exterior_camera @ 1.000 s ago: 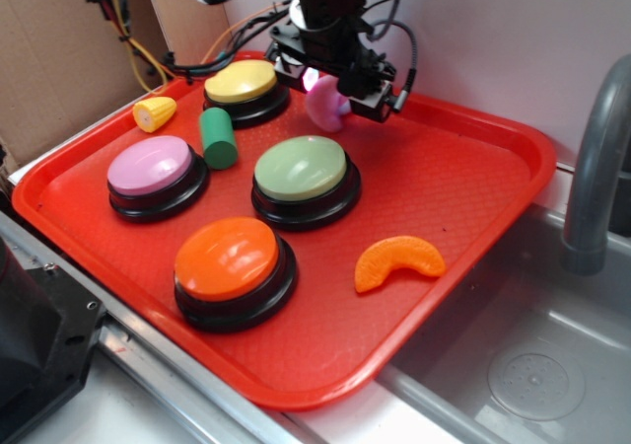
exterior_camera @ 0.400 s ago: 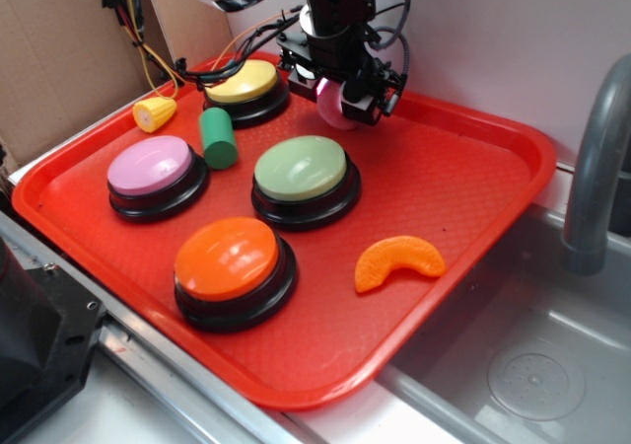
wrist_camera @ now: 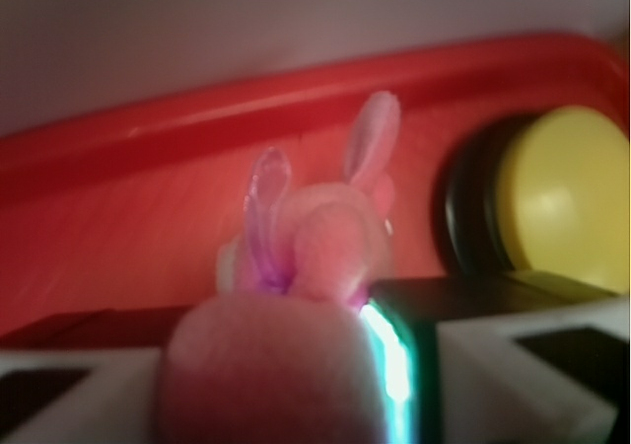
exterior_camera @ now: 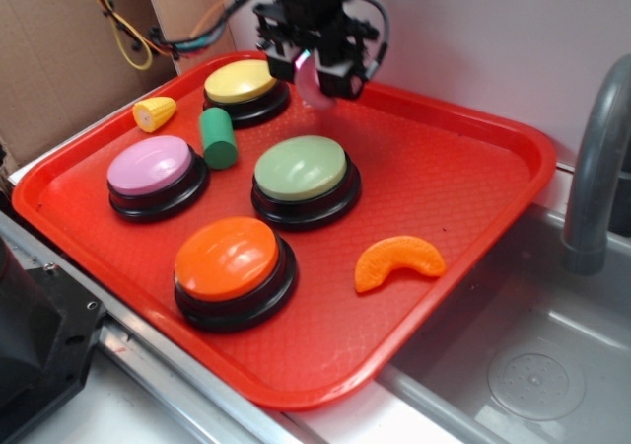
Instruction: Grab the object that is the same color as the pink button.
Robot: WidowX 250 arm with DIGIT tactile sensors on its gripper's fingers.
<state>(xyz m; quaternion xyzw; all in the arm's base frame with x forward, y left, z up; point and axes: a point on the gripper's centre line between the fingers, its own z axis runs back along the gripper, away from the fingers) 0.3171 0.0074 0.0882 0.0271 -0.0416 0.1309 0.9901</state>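
Observation:
The small pink lumpy toy [exterior_camera: 309, 81] hangs between the jaws of my gripper [exterior_camera: 314, 74], lifted above the back of the red tray [exterior_camera: 473, 197], beside the yellow button [exterior_camera: 242, 82]. In the wrist view the pink toy [wrist_camera: 296, 326] fills the space between the fingers, its ears pointing up. The gripper is shut on it. The pink button [exterior_camera: 151, 165], pale pink dome on a black base, sits at the tray's left.
A green button [exterior_camera: 301, 168] and an orange button [exterior_camera: 227, 258] stand mid-tray. A green cylinder [exterior_camera: 218, 137], a yellow corn piece [exterior_camera: 155, 113] and an orange crescent slice [exterior_camera: 397, 259] lie about. A sink with a grey faucet [exterior_camera: 596, 158] is at right.
The gripper has risen and moved left toward the yellow button, carrying the pink toy up off the tray.

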